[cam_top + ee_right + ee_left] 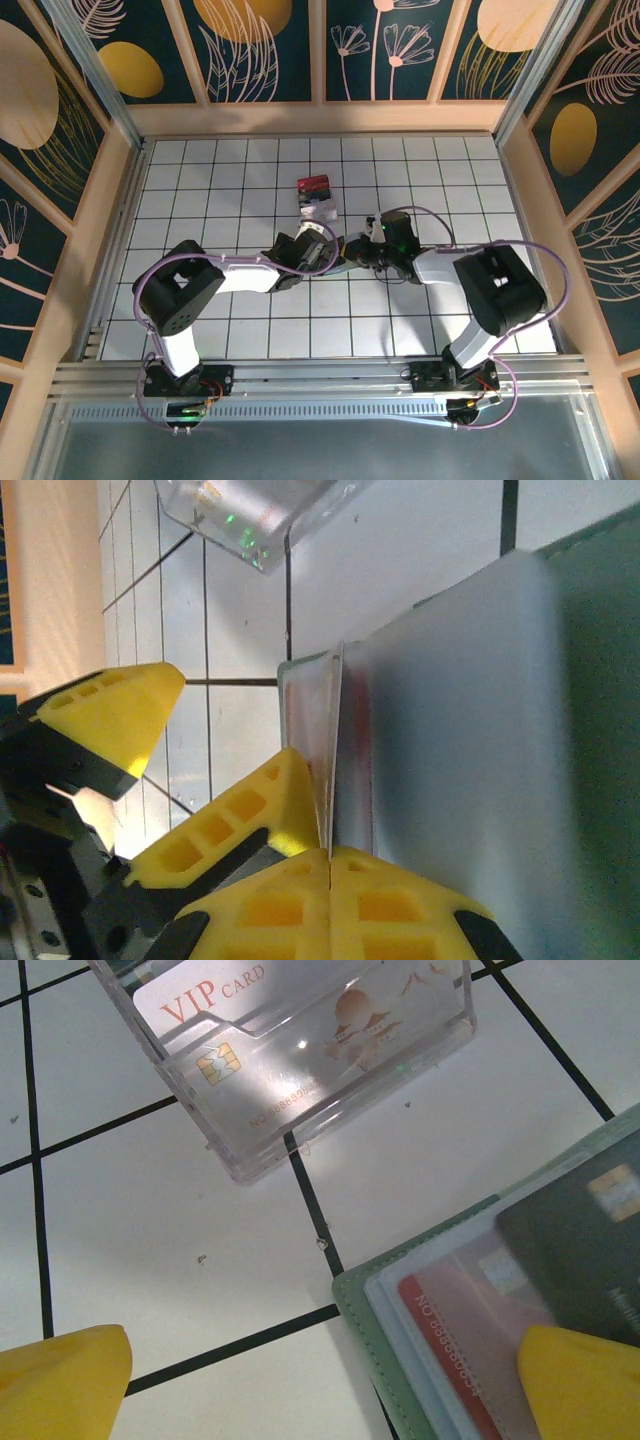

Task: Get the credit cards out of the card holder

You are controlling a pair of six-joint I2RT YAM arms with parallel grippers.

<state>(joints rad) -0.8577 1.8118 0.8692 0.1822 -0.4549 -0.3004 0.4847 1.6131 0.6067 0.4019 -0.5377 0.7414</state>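
Though cropped, card holder (352, 1295), credit cards (470, 1310) blurred

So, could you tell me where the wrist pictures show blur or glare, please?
Left wrist: the dark card in the card holder is smeared, and a glint sits on the clear box. Right wrist: the holder's pages are soft, the grid lines on the table sharper.

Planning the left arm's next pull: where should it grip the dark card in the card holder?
Probably its exposed edge over the red card. The dark card lies flat and thin on the card holder, so the jaws should come low across the table, one tip sliding under.
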